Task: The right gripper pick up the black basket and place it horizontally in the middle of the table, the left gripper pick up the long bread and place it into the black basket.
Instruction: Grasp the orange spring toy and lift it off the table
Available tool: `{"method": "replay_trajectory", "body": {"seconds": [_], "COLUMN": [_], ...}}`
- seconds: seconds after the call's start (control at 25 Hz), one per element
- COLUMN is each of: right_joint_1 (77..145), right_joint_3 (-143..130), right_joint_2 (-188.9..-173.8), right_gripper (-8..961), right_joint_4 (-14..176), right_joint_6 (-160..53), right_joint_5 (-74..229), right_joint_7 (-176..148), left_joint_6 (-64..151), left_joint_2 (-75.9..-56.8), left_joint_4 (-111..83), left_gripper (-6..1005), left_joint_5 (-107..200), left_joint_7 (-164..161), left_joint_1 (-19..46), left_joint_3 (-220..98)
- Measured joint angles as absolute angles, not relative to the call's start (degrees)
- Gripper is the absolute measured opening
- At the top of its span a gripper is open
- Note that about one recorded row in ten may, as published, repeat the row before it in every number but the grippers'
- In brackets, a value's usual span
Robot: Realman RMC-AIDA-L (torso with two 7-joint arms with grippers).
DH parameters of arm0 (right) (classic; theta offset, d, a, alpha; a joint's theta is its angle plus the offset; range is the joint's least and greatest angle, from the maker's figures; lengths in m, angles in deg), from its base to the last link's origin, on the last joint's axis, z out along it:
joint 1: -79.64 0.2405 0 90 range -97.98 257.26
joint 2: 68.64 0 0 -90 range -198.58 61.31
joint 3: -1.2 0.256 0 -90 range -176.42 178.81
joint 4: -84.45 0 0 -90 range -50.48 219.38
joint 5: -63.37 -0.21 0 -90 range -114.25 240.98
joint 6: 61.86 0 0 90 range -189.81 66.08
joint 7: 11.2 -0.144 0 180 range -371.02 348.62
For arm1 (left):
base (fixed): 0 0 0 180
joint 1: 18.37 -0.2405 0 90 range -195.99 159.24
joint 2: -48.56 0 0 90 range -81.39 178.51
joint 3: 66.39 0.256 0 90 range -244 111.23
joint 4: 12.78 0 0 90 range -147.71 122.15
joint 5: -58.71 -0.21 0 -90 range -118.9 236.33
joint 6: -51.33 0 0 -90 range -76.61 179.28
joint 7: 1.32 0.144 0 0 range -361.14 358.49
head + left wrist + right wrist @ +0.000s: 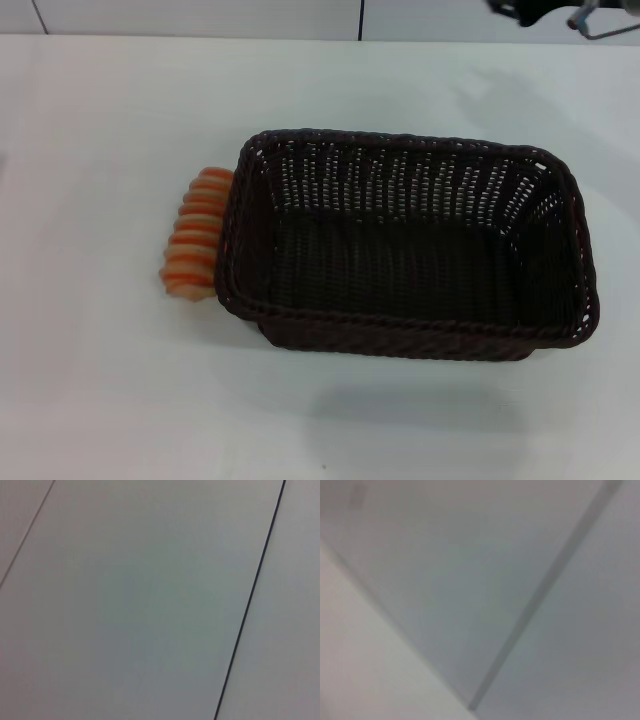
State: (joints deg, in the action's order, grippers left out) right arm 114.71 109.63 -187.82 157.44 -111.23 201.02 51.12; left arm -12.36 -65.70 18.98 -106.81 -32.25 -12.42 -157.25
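In the head view the black basket (410,245) stands upright and empty on the white table (100,380), lying crosswise near the middle. The long bread (196,235), tan with orange ridges, lies on the table touching the basket's left end, outside it. A dark piece of my right arm (550,12) shows at the far top right edge, well away from the basket; its fingers do not show. My left gripper is out of view. Both wrist views show only plain pale panels with a dark seam.
The table's far edge meets a pale wall with a dark seam (360,18). White tabletop surrounds the basket on the left and in front.
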Motion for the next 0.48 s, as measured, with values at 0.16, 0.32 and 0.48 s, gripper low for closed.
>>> {"method": "replay_trajectory", "body": {"seconds": [0.16,0.32,0.48], "right_joint_1": [111.02,107.05,102.36], "right_joint_3": [107.71,107.62,107.38], "right_joint_2": [-187.86,-187.88,-188.07], "right_gripper": [401,401,401], "right_joint_4": [154.49,151.80,149.56], "right_joint_6": [-99.76,-87.58,-78.04], "right_joint_5": [201.48,201.56,201.38], "right_joint_7": [45.59,40.40,35.76], "left_joint_6": [-4.15,7.61,20.57], "left_joint_2": [-64.05,-61.86,-59.87], "left_joint_4": [28.69,40.16,51.93], "left_gripper": [774,774,774], "left_joint_5": [-106.87,-106.88,-106.88], "left_joint_7": [-32.26,-32.15,-30.31], "left_joint_1": [-15.71,-18.97,-21.55], "left_joint_3": [-155.65,-153.23,-151.22]}}
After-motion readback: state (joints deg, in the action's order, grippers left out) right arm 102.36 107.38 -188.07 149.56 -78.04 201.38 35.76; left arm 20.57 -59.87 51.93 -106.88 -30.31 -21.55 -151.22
